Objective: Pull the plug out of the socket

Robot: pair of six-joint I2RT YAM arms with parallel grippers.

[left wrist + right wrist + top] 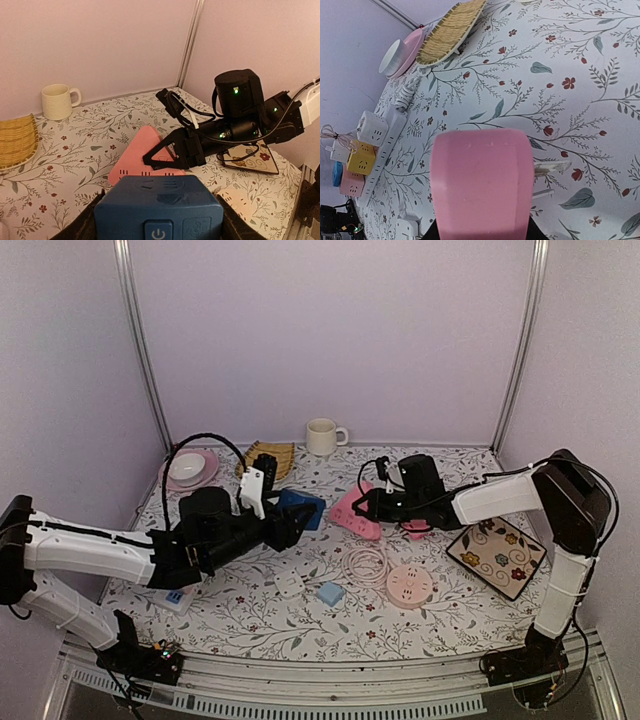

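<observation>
While in left claw (291, 519), socket's (157, 202) power symbol (158, 233).

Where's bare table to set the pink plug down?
Bare: the near strip of table in front of the white cube and round pink socket; also the back right corner, right of the mug. Nearest to the pink plug: the back corner. Crowded: centre, around the coiled cable and light blue block; left edge, with power strip, pink plate and basket.

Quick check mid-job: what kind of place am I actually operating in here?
Most likely a staged lab test booth, not a home: plain lilac wall panels framed by aluminium posts, and a floral cloth carrying household props like a mug.
</observation>
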